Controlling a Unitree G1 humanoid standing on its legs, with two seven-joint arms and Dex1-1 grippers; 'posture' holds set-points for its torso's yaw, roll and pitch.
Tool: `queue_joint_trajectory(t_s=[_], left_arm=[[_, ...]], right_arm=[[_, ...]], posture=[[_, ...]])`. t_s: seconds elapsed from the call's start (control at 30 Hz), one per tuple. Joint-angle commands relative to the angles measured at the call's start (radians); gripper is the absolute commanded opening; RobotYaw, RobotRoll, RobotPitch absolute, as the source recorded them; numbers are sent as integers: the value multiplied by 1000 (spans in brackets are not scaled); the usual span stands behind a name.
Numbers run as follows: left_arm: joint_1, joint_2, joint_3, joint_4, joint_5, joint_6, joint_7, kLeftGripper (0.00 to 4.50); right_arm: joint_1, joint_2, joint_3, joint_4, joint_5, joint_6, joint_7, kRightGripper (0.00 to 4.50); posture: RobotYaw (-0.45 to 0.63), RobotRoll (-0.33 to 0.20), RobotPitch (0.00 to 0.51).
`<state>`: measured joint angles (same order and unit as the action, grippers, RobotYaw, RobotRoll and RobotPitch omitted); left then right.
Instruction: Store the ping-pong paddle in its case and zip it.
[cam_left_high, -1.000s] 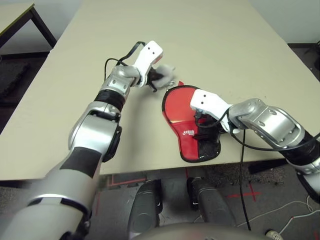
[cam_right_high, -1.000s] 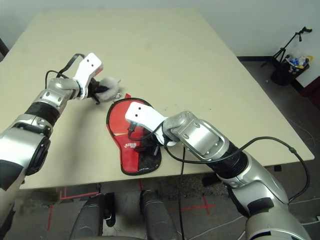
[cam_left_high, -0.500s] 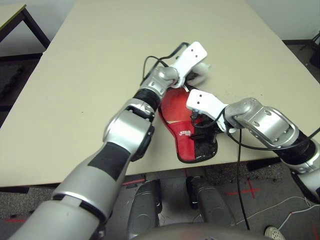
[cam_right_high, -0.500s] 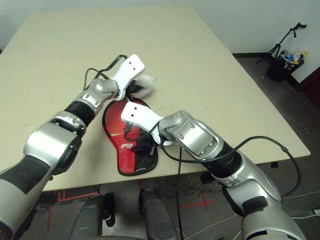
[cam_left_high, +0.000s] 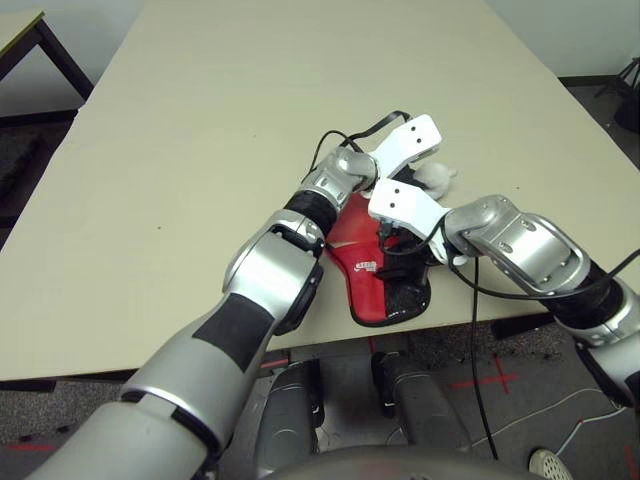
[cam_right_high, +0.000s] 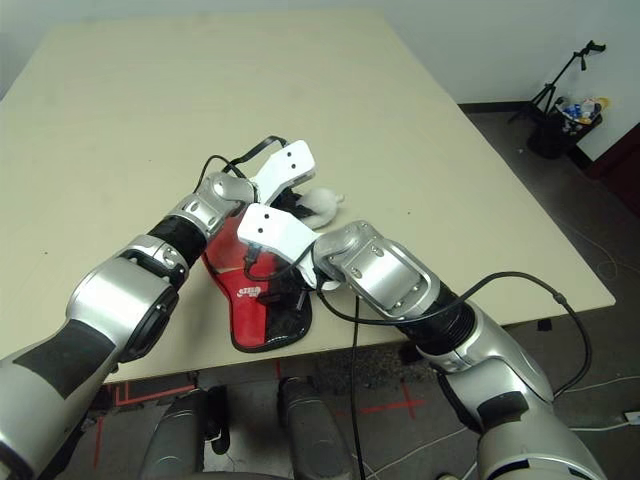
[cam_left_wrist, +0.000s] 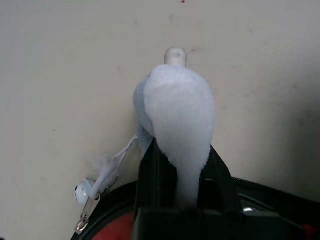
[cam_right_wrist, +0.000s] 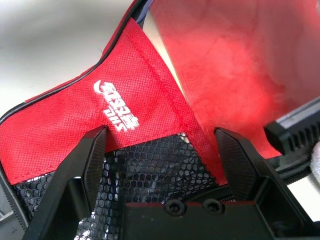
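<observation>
The red case (cam_left_high: 375, 285) lies near the table's front edge, its black mesh pocket (cam_right_wrist: 150, 165) and white logo (cam_right_wrist: 115, 105) facing up. A smooth red face, the ping-pong paddle (cam_right_wrist: 235, 60), shows inside the case's round part; its handle is hidden. My right gripper (cam_right_wrist: 162, 150) stands open and presses down on the case, one finger on each side of the mesh pocket. At the case's far right edge my left gripper (cam_left_wrist: 182, 160) is shut on the pale plush ball charm (cam_left_wrist: 177, 110). A cord ties the charm to the zipper pull (cam_left_wrist: 84, 220).
The beige table (cam_left_high: 200, 120) stretches bare behind and to the left of the case. The case's narrow end reaches close to the front edge (cam_left_high: 330, 335). A second table's corner (cam_left_high: 20, 25) stands far left, and a tripod (cam_right_high: 565, 100) on the floor at right.
My left gripper has carried the plush charm from the case's upper left around its top to its upper right. The right gripper has stayed on the case. The camera has shifted.
</observation>
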<state>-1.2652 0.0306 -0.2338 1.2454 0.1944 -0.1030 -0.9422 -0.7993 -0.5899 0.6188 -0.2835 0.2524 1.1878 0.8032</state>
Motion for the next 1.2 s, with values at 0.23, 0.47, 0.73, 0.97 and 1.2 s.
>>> queue_joint_trajectory(t_s=[0.23, 0.47, 0.73, 0.97, 1.2], left_arm=[[-56, 110, 120, -118, -114, 63, -79, 3526], [12, 229, 108, -239, -130, 139, -189, 4488], [237, 288, 31, -531, -131, 318, -287, 4488], [378, 342, -71, -694, -105, 448, -316, 4488], [401, 356, -112, -653, -77, 445, -273, 4488]], right_arm=[[29, 33, 47, 83, -30, -15, -4, 4500], [34, 33, 39, 84, -33, -15, 0, 4500], [25, 38, 21, 99, -37, -13, -2, 4500], [-45, 47, -58, 141, -14, 25, 9, 4500], [-224, 25, -193, 256, 13, 74, 17, 4500]], posture=[[-113, 0, 153], [-100, 0, 145], [-101, 0, 143], [-107, 0, 143], [-128, 0, 148]])
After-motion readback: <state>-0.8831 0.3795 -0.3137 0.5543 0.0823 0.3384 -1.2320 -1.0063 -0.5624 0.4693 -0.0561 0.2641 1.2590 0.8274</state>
